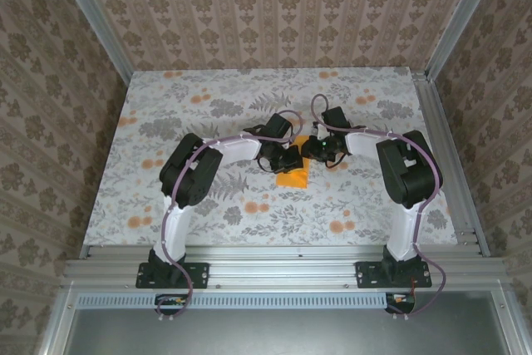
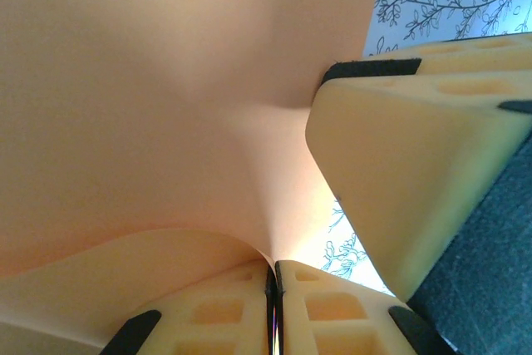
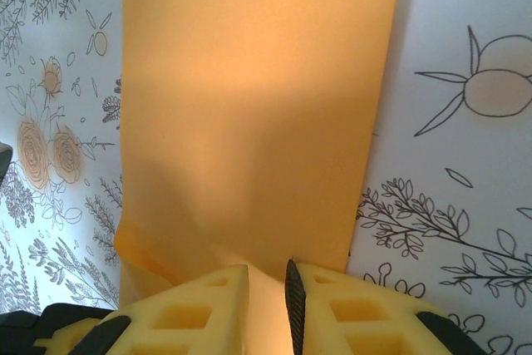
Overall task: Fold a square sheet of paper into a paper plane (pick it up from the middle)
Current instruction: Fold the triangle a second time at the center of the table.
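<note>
The square sheet of paper [image 1: 293, 179] is bright orange and lies folded into a rectangle on the table's middle, its near part lifted. My left gripper [image 1: 290, 159] comes in from the left and my right gripper [image 1: 317, 150] from the right, meeting over its middle. In the left wrist view the sheet [image 2: 166, 81] curves up close to the camera, and the left gripper [image 2: 274, 276] is shut on its edge. A yellow finger of the right gripper [image 2: 399, 172] stands just beside it. In the right wrist view the sheet [image 3: 249, 106] lies flat ahead, with the right gripper's fingers apart. A paper plane is out of view.
The flowered tablecloth [image 1: 208, 106] runs on all sides of the sheet. Aluminium rails [image 1: 445, 155] edge the table at left, right and front, and patterned walls [image 1: 283, 6] stand close behind. Both arms' elbows [image 1: 189, 170] hang above the near half.
</note>
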Robot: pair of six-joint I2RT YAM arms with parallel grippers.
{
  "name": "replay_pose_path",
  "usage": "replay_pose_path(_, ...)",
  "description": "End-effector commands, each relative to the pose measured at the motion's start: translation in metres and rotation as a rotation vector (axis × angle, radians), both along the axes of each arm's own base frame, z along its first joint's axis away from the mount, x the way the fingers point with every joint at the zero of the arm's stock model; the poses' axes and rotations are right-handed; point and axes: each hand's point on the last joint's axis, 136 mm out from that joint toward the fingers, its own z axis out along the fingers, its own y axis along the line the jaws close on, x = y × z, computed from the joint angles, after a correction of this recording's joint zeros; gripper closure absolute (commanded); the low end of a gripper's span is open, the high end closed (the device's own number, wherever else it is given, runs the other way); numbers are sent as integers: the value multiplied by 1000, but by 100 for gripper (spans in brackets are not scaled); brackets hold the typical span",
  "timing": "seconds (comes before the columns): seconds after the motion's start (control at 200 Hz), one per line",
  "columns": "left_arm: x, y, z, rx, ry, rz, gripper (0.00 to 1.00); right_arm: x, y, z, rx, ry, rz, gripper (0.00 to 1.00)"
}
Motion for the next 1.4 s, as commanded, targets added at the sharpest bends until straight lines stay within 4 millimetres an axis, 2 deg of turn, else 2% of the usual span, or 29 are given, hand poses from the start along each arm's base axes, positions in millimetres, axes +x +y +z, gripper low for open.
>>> replay_pose_path(0.0, 21, -14, 11, -57, -58, 34, 88, -27, -6, -19, -26, 106, 1, 75)
replay_pose_path(0.535, 16, -22, 5, -60, -54, -21, 88, -31, -8, -22, -35, 118, -6, 75)
replay_pose_path(0.72, 9, -12, -14, -9, -30, -29, 86, -26, -6, -11, -23, 90, -6, 74)
replay_pose_path(0.935, 7, -8, -19, -1, -27, -31, 75, -18, -3, 4, -3, 56, -9, 71)
replay_pose_path(1.23, 12, -16, -2, -75, -91, -43, 53, -12, -6, 20, 59, 30, -31, 70)
replay_pose_path(1.395, 13, -19, 7, -121, -119, -53, 50, -13, -7, 27, 119, 25, -36, 70)
